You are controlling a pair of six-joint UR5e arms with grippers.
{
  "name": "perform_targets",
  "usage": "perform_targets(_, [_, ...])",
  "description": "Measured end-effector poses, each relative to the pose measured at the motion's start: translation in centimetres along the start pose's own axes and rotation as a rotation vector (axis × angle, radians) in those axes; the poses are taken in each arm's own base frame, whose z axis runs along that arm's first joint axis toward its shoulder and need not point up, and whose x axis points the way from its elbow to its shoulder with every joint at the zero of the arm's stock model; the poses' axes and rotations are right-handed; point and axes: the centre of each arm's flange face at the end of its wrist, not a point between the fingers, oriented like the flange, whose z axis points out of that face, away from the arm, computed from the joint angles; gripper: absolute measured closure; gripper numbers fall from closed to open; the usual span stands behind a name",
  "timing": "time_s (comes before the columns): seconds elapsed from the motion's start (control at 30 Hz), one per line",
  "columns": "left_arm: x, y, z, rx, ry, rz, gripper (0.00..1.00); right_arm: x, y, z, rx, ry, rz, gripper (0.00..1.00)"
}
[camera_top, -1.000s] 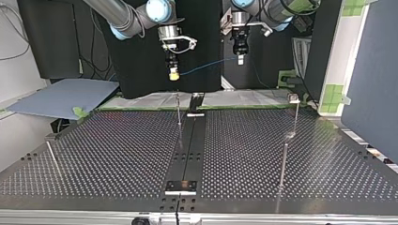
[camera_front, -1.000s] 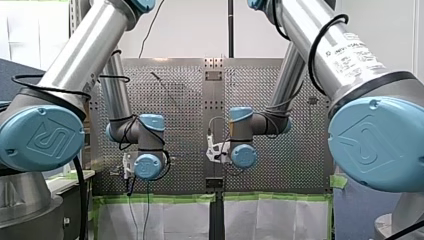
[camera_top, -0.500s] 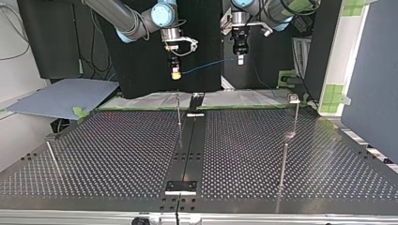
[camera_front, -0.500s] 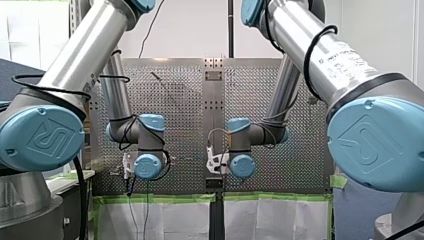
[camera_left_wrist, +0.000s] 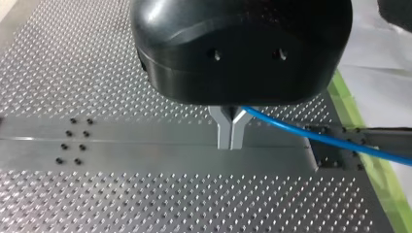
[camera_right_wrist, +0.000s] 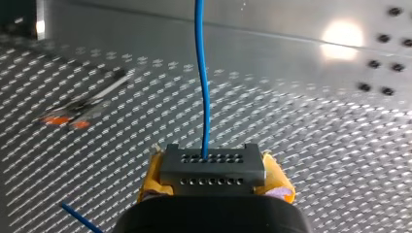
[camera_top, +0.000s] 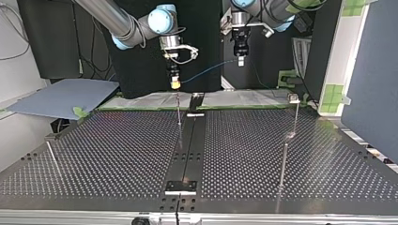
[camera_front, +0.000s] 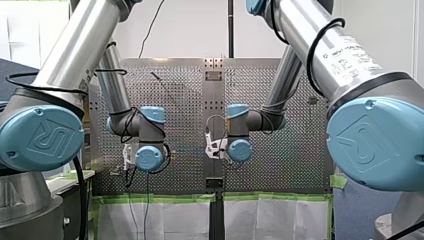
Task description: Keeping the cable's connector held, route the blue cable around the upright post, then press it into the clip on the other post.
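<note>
R claw (camera_right_wrist: 214,183) clenched on grey connector (camera_right_wrist: 213,166); blue cable (camera_right_wrist: 203,97) exits its face, pointing straight ahead of claw. L claw (camera_left_wrist: 231,134) pinched shut on cable, which leaves sideways; long axis runs claw to claw.

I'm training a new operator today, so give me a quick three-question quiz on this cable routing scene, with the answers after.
1. True or false: my right gripper holds the grey connector between yellow pads.
2. The blue cable is: A) wound round a post; B) strung in the air between the two grippers; C) lying flat on the table.
3. Which gripper pinches the cable with metal fingers?
Key: 1 true; 2 B; 3 my left gripper.
</note>
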Motion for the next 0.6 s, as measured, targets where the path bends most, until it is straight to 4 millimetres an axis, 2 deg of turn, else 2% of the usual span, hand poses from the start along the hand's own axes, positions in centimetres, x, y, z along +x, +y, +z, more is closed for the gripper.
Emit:
perform_targets(0.2, [-1.6,0.3,0.3,-0.020,-0.004,-0.003,1.00,3.6,0.1,1.1,0.033,0.037,0.040,1.00])
perform_targets(0.33, [-3.2,0.3,1.1,-0.044,-0.022,-0.012,1.00,7.1,0.4,2.3,0.039,0.075,0.061,1.00])
perform_targets(0.53, [-6.6,-0.2,3.0,-0.071,-0.066,-0.048,1.00,12.4,1.2,3.5,0.038,0.128,0.076,1.00])
perform_targets(0.6, [-7.7,-0.2,3.7,-0.082,-0.080,-0.064,1.00,13.6,1.3,3.5,0.038,0.138,0.078,1.00])
